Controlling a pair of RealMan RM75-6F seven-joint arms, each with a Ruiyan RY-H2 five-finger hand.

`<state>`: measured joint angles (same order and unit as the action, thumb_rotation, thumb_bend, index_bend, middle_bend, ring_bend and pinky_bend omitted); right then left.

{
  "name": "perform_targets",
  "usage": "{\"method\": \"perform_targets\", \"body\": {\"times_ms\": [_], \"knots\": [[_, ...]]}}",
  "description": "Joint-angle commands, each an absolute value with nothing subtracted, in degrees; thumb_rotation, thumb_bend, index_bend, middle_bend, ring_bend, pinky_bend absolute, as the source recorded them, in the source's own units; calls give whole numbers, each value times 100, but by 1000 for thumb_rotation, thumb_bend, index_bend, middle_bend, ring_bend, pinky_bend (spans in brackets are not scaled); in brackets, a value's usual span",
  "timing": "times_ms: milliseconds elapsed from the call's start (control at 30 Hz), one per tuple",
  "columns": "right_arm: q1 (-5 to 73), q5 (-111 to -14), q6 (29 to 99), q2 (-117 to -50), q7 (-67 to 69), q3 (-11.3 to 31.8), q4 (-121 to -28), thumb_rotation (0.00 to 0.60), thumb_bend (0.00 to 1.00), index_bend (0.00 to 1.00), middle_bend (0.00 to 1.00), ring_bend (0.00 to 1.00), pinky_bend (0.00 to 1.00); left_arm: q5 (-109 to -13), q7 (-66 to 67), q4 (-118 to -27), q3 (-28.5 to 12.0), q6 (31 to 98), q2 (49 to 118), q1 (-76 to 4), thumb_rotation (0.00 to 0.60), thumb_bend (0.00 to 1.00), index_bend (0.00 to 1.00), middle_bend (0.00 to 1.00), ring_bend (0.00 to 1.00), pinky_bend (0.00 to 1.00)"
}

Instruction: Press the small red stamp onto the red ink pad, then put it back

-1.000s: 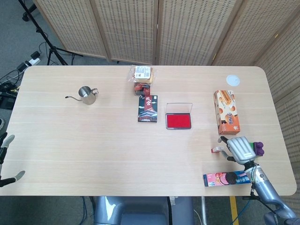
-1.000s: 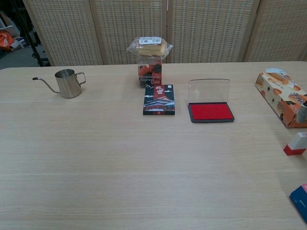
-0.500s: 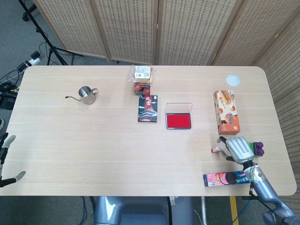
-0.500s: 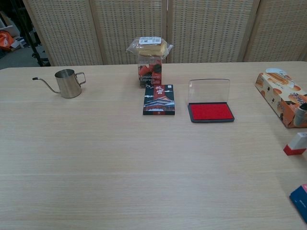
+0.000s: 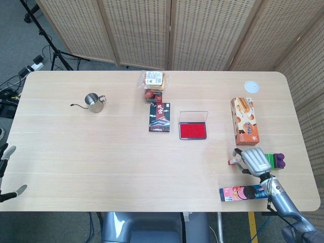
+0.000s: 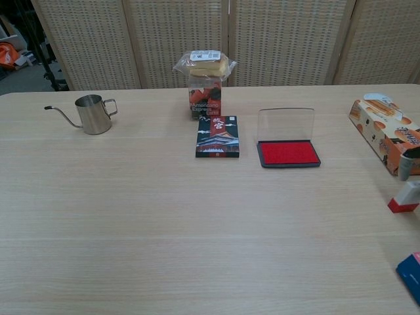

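Note:
The small red stamp (image 5: 234,162) (image 6: 405,197) stands on the table near the right front, white on top with a red base. My right hand (image 5: 256,160) hovers right beside it, fingers bent toward it. In the chest view one fingertip (image 6: 407,163) hangs just above the stamp without touching it. The red ink pad (image 5: 193,130) (image 6: 288,153) lies at the table's middle with its clear lid raised. My left hand (image 5: 7,173) shows only as spread fingertips at the left edge, holding nothing.
An orange snack box (image 5: 245,120) lies behind the stamp and a pink cookie pack (image 5: 243,193) in front of it. A purple and green item (image 5: 276,161) sits by the right hand. A dark box (image 5: 159,117), bread pack (image 5: 153,83) and steel kettle (image 5: 93,102) stand further left.
My right hand has sunk a little, close beside the stamp; its fingertip now shows further in at the chest view's right edge. The stamp has not moved.

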<state>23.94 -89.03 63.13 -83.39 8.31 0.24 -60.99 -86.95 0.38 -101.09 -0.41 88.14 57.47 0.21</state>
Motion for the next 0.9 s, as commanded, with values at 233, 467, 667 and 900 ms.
{"method": "perform_targets", "body": {"times_ms": [233, 467, 667, 900], "knots": [[2412, -8869, 6321, -8350, 871, 21, -6066, 600, 408, 448, 922, 987, 1000, -8664, 61, -10113, -48, 8781, 5757, 4, 600, 6, 0, 0, 0, 0], [2429, -8872, 6307, -8343, 890, -8, -6082, 600, 414, 472, 922, 987, 1000, -8682, 52, -10112, -43, 8806, 5761, 14, 600, 5, 0, 0, 0, 0], [2448, -8856, 6262, -8356, 872, -26, -6061, 600, 459, 511, 924, 987, 1000, -8677, 54, -10115, -46, 8814, 5767, 17, 600, 5, 0, 0, 0, 0], [2473, -8908, 6335, -8262, 985, -29, -6238, 600, 499, 535, 925, 987, 1000, -8670, 53, -10117, -46, 8806, 5760, 15, 600, 5, 0, 0, 0, 0]]}}
